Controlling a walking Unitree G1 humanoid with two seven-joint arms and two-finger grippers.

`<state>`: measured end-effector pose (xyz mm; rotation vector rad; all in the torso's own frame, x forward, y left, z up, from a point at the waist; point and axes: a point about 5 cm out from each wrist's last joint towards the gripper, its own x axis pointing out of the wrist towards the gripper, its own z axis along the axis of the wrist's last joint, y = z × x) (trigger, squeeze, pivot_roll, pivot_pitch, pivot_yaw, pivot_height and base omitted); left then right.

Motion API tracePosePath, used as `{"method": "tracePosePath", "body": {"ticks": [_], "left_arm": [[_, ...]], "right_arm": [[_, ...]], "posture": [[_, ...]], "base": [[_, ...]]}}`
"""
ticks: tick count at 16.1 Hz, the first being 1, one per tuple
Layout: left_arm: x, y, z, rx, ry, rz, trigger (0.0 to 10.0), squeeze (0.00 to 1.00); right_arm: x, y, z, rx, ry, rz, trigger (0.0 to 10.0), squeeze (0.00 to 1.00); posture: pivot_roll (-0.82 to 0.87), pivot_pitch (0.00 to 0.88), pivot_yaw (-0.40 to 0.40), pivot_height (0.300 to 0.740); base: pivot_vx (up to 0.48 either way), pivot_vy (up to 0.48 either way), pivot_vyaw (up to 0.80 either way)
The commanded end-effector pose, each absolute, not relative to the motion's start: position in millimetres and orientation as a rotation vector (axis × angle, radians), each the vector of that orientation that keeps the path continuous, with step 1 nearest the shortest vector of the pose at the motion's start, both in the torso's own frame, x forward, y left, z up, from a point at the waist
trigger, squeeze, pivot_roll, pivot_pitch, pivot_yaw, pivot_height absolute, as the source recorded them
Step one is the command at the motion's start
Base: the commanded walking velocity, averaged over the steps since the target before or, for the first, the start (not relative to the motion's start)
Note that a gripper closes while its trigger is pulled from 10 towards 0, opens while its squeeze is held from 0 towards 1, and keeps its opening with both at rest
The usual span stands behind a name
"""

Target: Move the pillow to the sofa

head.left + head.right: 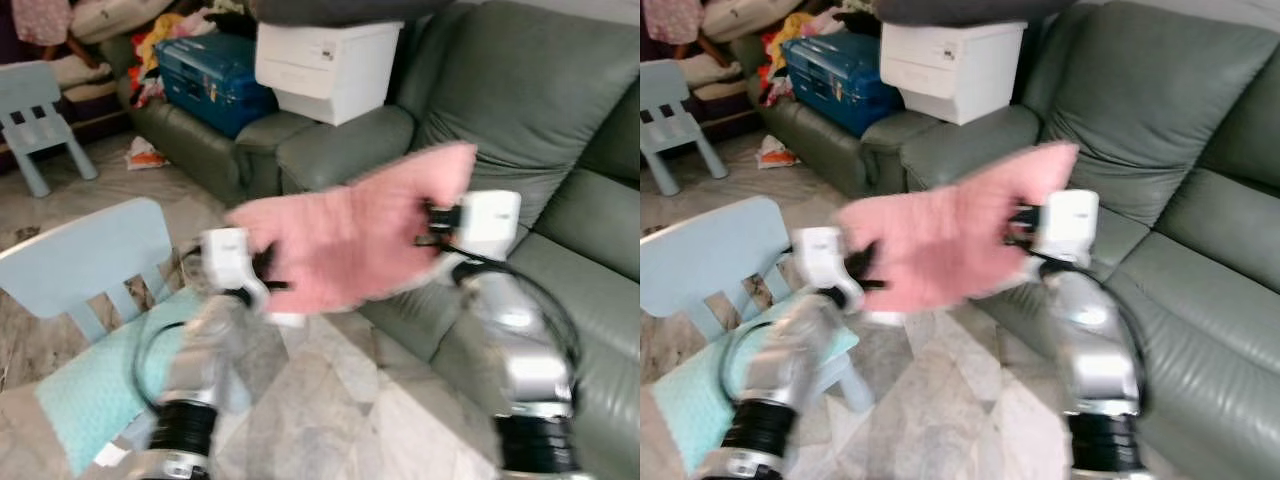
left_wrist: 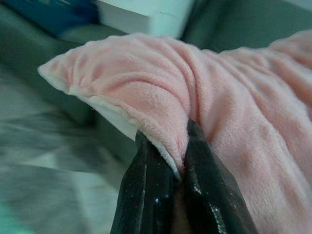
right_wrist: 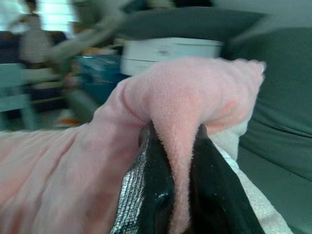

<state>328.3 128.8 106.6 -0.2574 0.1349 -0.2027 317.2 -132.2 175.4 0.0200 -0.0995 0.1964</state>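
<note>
Daylight fills the room, with a bright patch on the floor and glare at the window. Both head views are smeared by motion blur: the pink pillow (image 1: 355,235) has fuzzy edges, and the left gripper (image 1: 268,272) and its arm are streaked more than the right gripper (image 1: 428,226). In the wrist views the plush nearest the black fingers (image 2: 151,195) is crisp (individual fibres show), while everything beyond them dissolves into blurred colour, brightest behind the right gripper's fingers.

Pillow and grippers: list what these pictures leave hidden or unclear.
- Pillow: edges smeared by motion blur in both eye views.
- Left gripper: fingertips buried in a fold of pillow, left wrist view.
- Right gripper: fingertips covered by pinched fabric, right wrist view.
- Sofa: cut off by the edge.
</note>
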Motion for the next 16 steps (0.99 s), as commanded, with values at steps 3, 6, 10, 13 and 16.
{"method": "tracePosePath", "body": {"ticks": [3, 6, 10, 13, 16], "left_arm": [[329.7, 117.6, 111.5, -0.253, 0.107, -0.233, 10.0, 0.0], [329.3, 116.6, 111.3, -0.254, 0.105, -0.24, 10.0, 0.0], [328.3, 113.5, 112.6, -0.28, 0.09, -0.262, 10.0, 0.0], [327.7, 112.9, 112.6, -0.294, 0.086, -0.249, 10.0, 0.0], [326.7, 111.1, 111.6, -0.297, 0.098, -0.276, 10.0, 0.0]], "right_arm": [[319.4, -134.9, 185.9, 0.002, -0.14, 0.196, 10.0, 0.0], [319.4, -134.1, 185.8, 0.002, -0.14, 0.194, 10.0, 0.0], [317.8, -134.0, 184.7, 0.002, -0.137, 0.193, 10.0, 0.0], [317.6, -135.0, 185.0, -0.001, -0.137, 0.191, 10.0, 0.0], [317.1, -134.9, 185.0, -0.002, -0.135, 0.193, 10.0, 0.0]], "posture": [[-0.2, 0.0, 0.006, 0.74], [-0.2, 0.0, 0.008, 0.74], [-0.2, 0.0, 0.007, 0.74], [-0.21, 0.0, 0.006, 0.74], [-0.21, 0.0, 0.004, 0.74]], "base": [[0.0, 0.0, -0.2], [0.0, 0.0, -0.8], [0.0, 0.0, -0.8], [0.0, 0.0, -0.8], [0.0, 0.0, -0.8]]}}
